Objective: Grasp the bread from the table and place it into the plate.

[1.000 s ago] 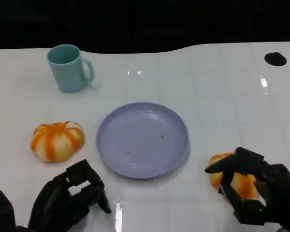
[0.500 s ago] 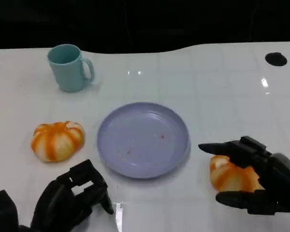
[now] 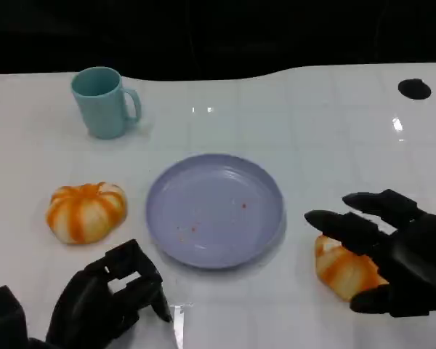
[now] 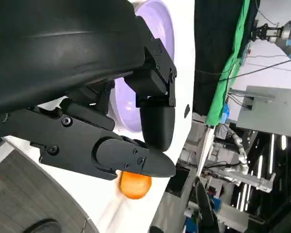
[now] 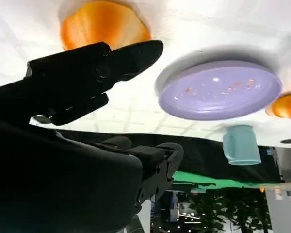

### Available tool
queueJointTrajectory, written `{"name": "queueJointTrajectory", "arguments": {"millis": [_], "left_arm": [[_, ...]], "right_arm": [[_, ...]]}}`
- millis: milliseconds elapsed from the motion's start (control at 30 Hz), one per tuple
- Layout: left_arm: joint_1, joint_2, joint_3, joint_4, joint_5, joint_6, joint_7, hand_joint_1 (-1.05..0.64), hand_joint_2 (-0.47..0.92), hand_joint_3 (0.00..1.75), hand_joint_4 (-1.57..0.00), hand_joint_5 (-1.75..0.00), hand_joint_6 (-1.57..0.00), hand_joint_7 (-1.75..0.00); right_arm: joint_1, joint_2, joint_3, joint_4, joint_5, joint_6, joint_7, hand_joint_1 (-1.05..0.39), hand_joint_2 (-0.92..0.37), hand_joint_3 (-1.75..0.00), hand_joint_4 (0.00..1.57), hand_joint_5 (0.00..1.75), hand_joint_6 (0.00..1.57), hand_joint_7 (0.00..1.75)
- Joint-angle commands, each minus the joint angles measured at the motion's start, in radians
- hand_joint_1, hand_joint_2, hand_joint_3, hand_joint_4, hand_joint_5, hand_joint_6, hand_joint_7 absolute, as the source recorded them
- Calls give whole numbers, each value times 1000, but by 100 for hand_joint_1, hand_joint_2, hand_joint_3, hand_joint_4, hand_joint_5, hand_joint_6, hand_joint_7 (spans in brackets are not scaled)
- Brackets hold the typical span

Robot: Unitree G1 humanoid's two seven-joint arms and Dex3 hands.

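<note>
1. White bench (image 3: 334,131) fills the head view under a dark background, with a teal mug (image 3: 102,100) at the upper left and a lavender plate (image 3: 215,209) at the centre, holding nothing but a few crumbs.
2. Two orange-striped bread rolls lie on the bench: one left of the plate at (image 3: 86,211), one at the lower right at (image 3: 345,267), just beside the plate's rim.
3. Over that lower-right bread hovers the right hand (image 3: 392,254), its fingers (image 3: 341,222) spread apart and reaching toward the plate, with one digit below the roll on the near side. They bracket the bread from above but grip nothing; whether any of them touches the crust cannot be told.
4. In the right wrist view the bread (image 5: 103,24) sits beside the upper finger, short of its tip, with the plate (image 5: 218,90) further on.
5. At the lower left, the left hand (image 3: 105,298) rests with fingers curled in, holding nothing, near the other roll.
6. My judgement: the right hand is the nearer one, and the bread lies directly under its fingers, so closing down and then carrying it left to the plate is the move this calls for.
</note>
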Motion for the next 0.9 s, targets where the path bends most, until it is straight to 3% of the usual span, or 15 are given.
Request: {"name": "queueJointTrajectory", "arguments": {"millis": [33,267,500,900], "left_arm": [[17,5,6,-20,-17,18,7,-62,92,10,-70,-174,-66,-141],[21,2,5,-33,-22,26,7,-63,92,8,-69,-174,-67,-137],[21,1,4,-34,-20,25,9,-63,92,10,-69,-175,-68,-138],[30,-3,0,-50,-19,23,8,-61,92,11,-68,-175,-66,-139]], "right_arm": [[-19,-30,41,-6,-92,65,-25,-57,-82,0,0,35,24,8],[-81,-43,126,107,-186,139,-80,-59,-82,0,0,41,26,5],[-141,-54,192,229,-199,174,-144,-61,-82,0,0,39,26,3],[-212,-60,275,348,-186,222,-156,-62,-86,-1,0,29,23,1]]}}
